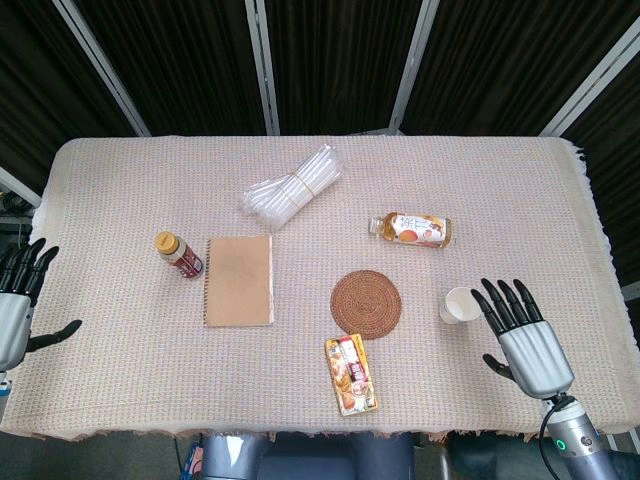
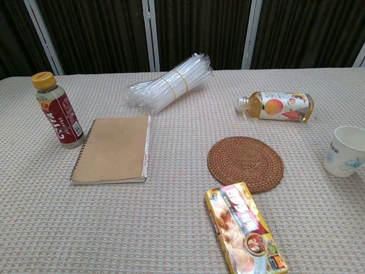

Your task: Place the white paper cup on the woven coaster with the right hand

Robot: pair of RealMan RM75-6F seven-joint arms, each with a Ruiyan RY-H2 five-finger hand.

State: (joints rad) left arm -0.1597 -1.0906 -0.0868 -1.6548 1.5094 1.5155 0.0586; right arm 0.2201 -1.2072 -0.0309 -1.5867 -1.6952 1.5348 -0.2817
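Observation:
The white paper cup [image 1: 458,304] [image 2: 345,150] stands upright on the cloth, to the right of the round brown woven coaster [image 1: 366,303] [image 2: 245,162]. My right hand [image 1: 522,335] is just right of the cup with fingers spread and pointing away from me, holding nothing; its fingertips are close to the cup's side. At the table's left edge, my left hand [image 1: 20,296] is open and holds nothing. Neither hand shows in the chest view.
A snack box [image 1: 351,374] lies just in front of the coaster. A juice bottle [image 1: 411,229] lies on its side behind it. A brown notebook [image 1: 239,280], a small upright bottle [image 1: 178,254] and a bundle of plastic straws [image 1: 293,187] sit further left.

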